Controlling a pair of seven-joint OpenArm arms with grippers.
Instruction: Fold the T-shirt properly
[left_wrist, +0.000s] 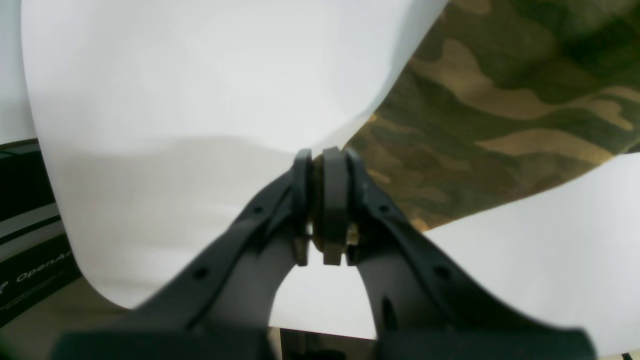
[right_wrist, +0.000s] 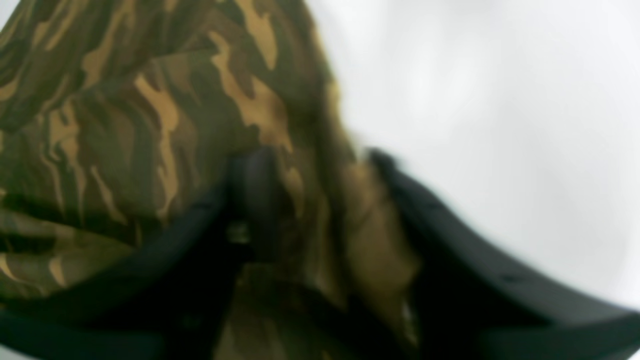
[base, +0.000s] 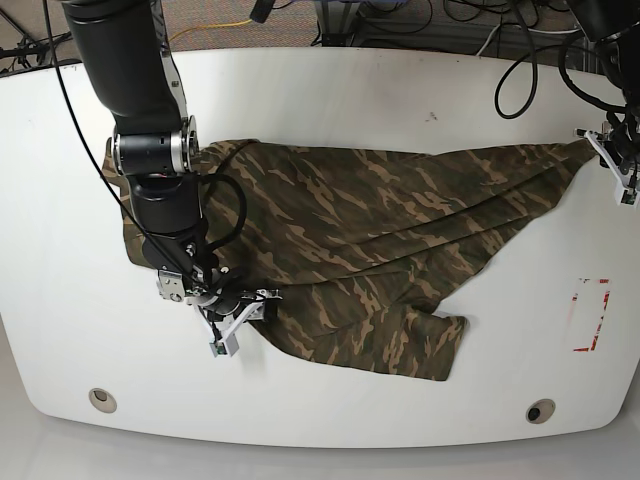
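Note:
The camouflage T-shirt (base: 370, 250) lies spread and wrinkled across the white table (base: 400, 90), stretched from the left side to the far right. My left gripper (base: 612, 152) is at the table's right edge, shut on the shirt's right tip. In the left wrist view the left gripper (left_wrist: 325, 170) pinches a thin bit of the T-shirt (left_wrist: 500, 110). My right gripper (base: 238, 318) is at the shirt's lower left edge. In the blurred right wrist view the right gripper (right_wrist: 320, 200) has a thick bunch of the T-shirt (right_wrist: 125, 125) between its fingers.
A red rectangular marking (base: 590, 315) is on the table at the right. Two round holes (base: 100, 398) (base: 541, 411) sit near the front edge. Cables (base: 520, 40) lie beyond the far edge. A dark box with lettering (left_wrist: 30, 270) stands beside the table.

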